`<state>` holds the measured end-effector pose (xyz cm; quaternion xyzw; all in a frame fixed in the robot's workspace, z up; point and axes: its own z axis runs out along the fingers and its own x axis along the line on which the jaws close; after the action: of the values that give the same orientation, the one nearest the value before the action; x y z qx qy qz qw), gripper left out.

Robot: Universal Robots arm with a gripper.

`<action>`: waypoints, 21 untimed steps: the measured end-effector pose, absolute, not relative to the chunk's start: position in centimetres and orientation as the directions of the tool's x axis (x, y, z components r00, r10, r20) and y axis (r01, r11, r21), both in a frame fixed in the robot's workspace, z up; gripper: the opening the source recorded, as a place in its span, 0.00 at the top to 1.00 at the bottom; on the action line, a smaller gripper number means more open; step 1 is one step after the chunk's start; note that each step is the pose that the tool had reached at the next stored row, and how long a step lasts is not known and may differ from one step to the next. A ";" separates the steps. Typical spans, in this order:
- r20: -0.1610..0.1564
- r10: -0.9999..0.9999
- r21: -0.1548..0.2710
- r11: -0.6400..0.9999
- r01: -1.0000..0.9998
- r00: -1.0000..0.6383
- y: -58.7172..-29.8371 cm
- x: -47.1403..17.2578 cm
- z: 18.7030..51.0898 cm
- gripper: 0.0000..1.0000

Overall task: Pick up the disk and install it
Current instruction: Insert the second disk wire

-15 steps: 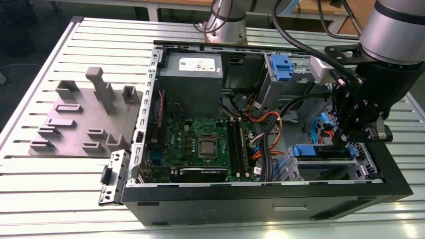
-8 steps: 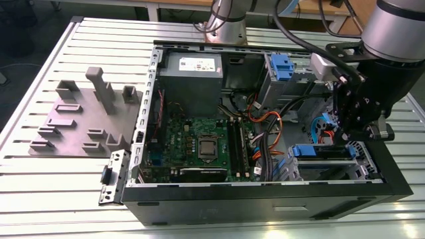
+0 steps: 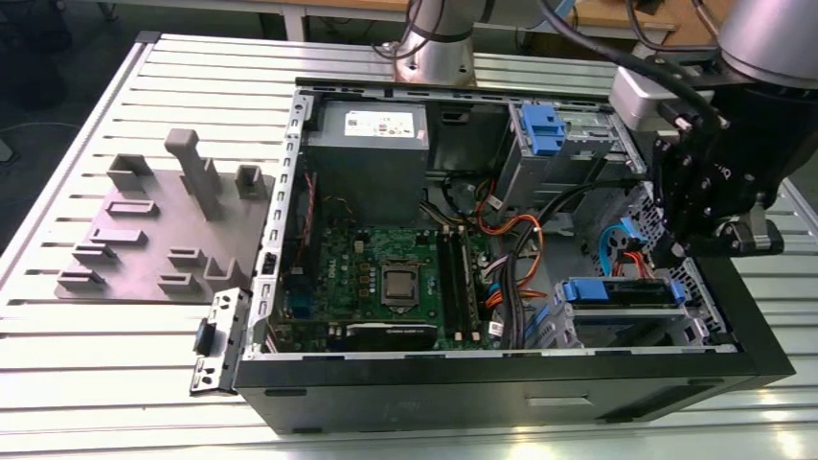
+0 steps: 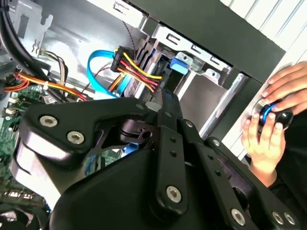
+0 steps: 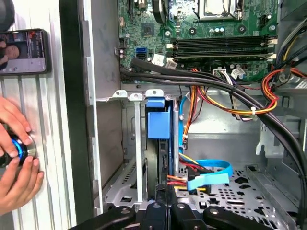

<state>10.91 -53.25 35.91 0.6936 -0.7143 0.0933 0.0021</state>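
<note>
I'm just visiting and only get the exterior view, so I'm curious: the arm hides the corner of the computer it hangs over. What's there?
Observer: In the first wrist view, the disk stands on edge in a metal cage, just ahead of the gripper.
Visitor: Anything by it?
Observer: A flat blue cable and coloured wires lie by its near end.
Visitor: Anyone nearby?
Observer: Yes, a person's hands hold a blue-lit knob beside the case.

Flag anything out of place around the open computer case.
A person's hand rests on a blue knob just beside the case, close to where the gripper works at the disk in its bay. A phone also lies on the table.
</note>
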 end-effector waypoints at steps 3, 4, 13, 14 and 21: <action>0.132 -0.991 -0.101 0.021 -0.995 -0.034 -53.2 10.9 36.0 0.89; 0.132 -0.991 -0.093 0.021 -0.995 -0.033 -53.2 10.9 36.1 0.89; 0.132 -0.991 -0.075 0.021 -0.997 -0.031 -53.2 10.9 37.0 0.89; 0.132 -0.991 -0.071 0.021 -0.997 -0.030 -53.2 10.9 37.0 0.89; 0.132 -0.991 -0.049 0.013 -0.999 -0.019 -52.9 10.9 37.2 0.89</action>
<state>10.88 -52.87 37.21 0.6997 -0.7110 0.0638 0.0302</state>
